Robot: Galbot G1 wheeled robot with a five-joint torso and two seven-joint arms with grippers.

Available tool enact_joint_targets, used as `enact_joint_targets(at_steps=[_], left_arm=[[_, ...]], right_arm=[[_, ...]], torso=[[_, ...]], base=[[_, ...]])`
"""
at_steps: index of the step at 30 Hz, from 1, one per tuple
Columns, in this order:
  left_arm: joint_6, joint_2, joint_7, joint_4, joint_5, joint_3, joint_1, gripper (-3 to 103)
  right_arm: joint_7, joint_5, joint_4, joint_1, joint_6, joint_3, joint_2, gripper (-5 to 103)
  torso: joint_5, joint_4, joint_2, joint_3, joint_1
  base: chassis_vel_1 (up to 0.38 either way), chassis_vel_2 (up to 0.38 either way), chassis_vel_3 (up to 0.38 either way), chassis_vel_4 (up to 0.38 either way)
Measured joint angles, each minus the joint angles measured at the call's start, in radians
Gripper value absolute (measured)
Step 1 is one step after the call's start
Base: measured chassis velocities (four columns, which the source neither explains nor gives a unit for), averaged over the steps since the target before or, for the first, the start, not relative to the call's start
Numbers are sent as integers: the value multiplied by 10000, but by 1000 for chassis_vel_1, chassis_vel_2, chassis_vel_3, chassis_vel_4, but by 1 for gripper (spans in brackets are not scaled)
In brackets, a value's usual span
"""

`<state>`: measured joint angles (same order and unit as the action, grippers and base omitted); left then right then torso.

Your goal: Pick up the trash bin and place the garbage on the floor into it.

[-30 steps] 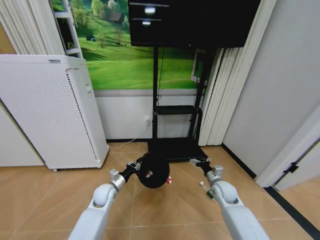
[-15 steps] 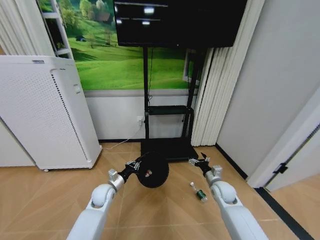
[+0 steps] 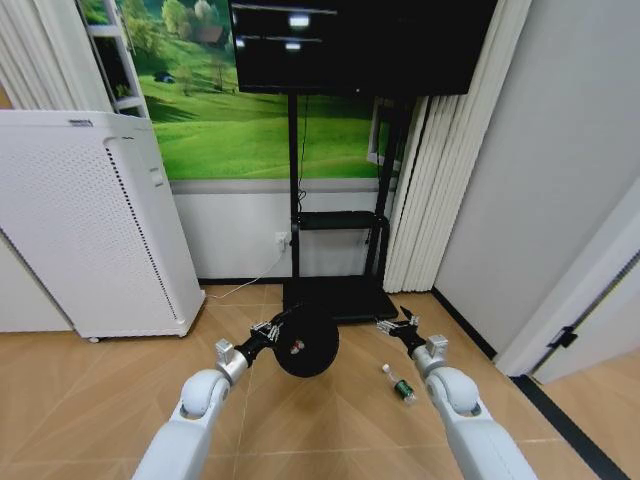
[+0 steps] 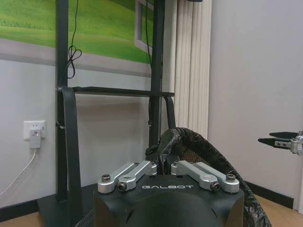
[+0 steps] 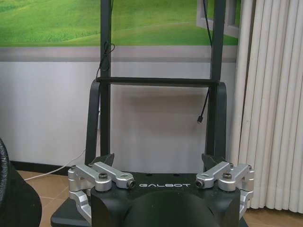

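I had the left end effector clamped on the trash bin; the right end effector hung spread apart, so next I judged a reach down to the green bottle on the floor.

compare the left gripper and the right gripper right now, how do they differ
The left gripper is shut on the rim of the trash bin and carries it above the floor; the right gripper is open and holds nothing. The left gripper is beside the bin, while the right gripper hangs near the green bottle lying on the floor. Both reach forward at about the same height toward the TV stand.
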<state>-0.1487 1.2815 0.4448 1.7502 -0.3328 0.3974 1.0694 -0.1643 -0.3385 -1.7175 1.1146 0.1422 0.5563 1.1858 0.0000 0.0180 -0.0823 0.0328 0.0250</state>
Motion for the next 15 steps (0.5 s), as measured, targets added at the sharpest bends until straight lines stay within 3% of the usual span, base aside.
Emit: enact_joint_targets(at_steps=[7,15], left_arm=[[1,17,2,37,31,-7,35,7],[-5,136,-49,71,148,-67,35,7]], right_arm=[[-66,62,29,38,-133,-5,14,100],[-74,-46,201,-7,-217,-69,-170,100]], torso=[[0,-4,0,-1,-1],[0,-4,0,2,1]], base=[[-57,39,46,-35],[-168,167,162,-165]])
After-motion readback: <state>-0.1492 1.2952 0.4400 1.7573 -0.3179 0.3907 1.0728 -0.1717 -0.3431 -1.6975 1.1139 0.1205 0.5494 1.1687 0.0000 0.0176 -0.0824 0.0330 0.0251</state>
